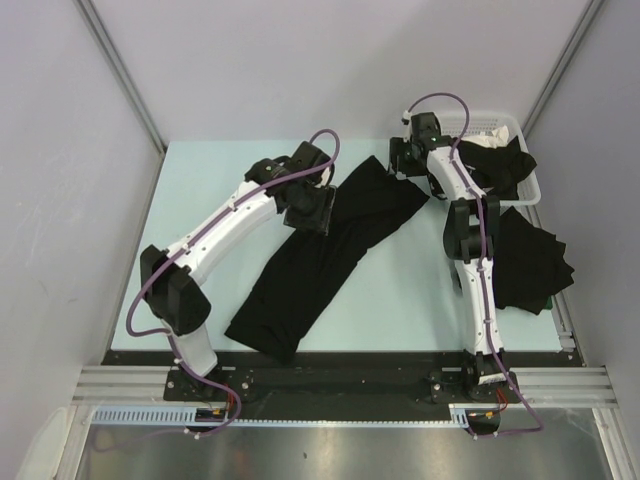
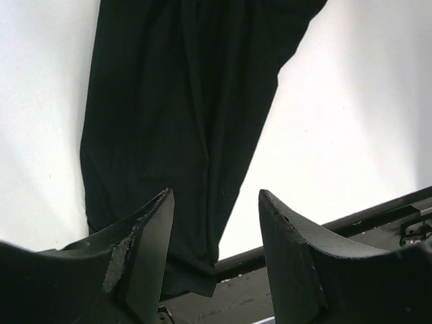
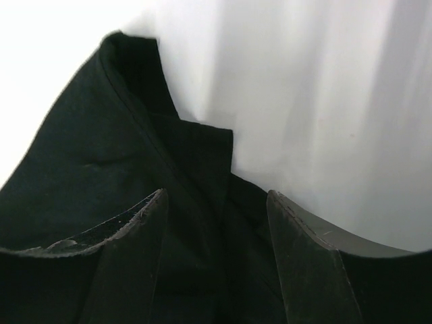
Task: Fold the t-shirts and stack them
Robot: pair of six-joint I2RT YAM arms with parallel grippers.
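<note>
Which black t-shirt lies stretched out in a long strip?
The middle t-shirt, laid out diagonally; the right-hand t-shirt is compactly folded, the basket t-shirt bunched.

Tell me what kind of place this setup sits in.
Probably a lab test cell, not a home or shop. Plain grey partition walls box in a pale table, two robot arms are mounted beside an aluminium rail, and a black t-shirt is laid out.

I count two black t-shirts out on the worktop (image 1: 200, 180): one long shirt (image 1: 330, 255) across the middle and one folded shirt (image 1: 535, 262) by the right edge. One white basket (image 1: 488, 116) sits at the far right corner, holding more black cloth (image 1: 500, 165); how many shirts that makes I cannot tell. Two arms: the left arm (image 1: 235, 220) and the right arm (image 1: 478, 260).
</note>
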